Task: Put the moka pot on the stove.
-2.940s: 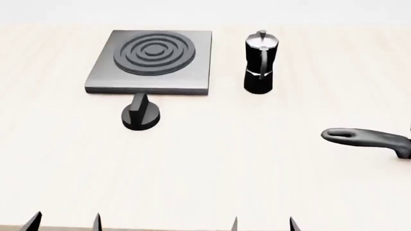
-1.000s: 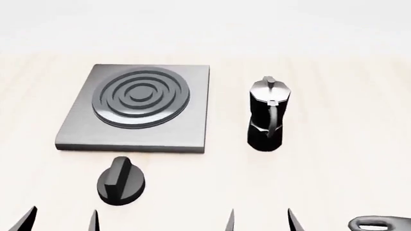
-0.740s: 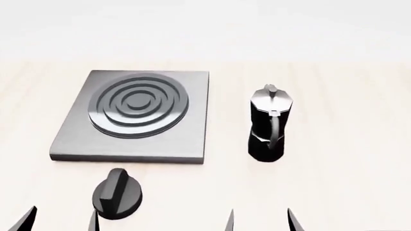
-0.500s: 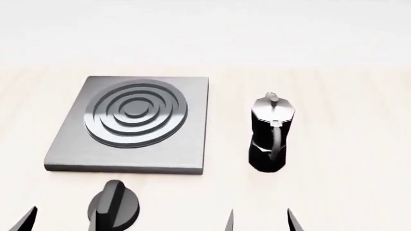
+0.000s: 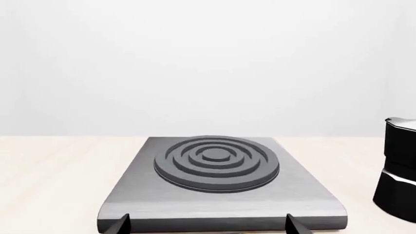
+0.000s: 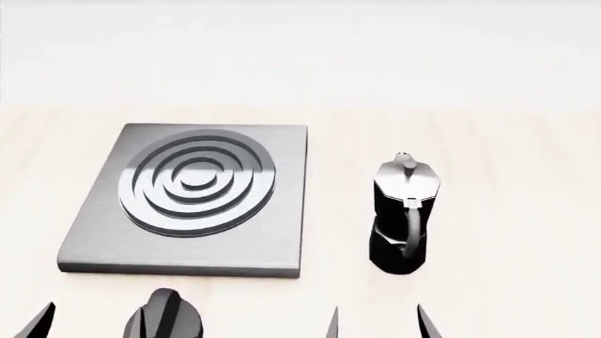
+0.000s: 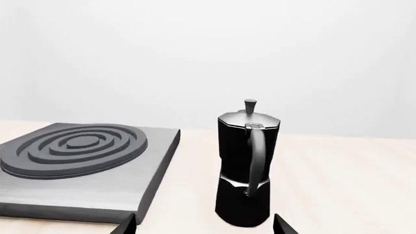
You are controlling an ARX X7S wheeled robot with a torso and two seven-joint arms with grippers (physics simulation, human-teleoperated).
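The moka pot [image 6: 406,211], black with a silver lid and its curved handle facing me, stands upright on the pale table just right of the stove [image 6: 272,239], apart from it. The stove is a grey square plate with dark rings. Only the fingertips of both grippers show at the near edge of the head view. My left gripper [image 6: 89,325] is open, and in its wrist view [image 5: 206,226] it faces the stove's [image 5: 215,202] front edge. My right gripper [image 6: 378,325] is open and empty. In the right wrist view [image 7: 204,226] the moka pot [image 7: 247,165] stands just beyond the fingertips.
A short black round knob [image 6: 167,322] lies on the table in front of the stove, beside my left gripper's inner fingertip. The moka pot [image 5: 398,170] shows at the edge of the left wrist view. Pale table surface runs to the right of and behind the pot.
The head view has closed in: stove, pot and knob have slid toward the near edge and look larger. The long black pan handle has left the view. Both grippers stay open.
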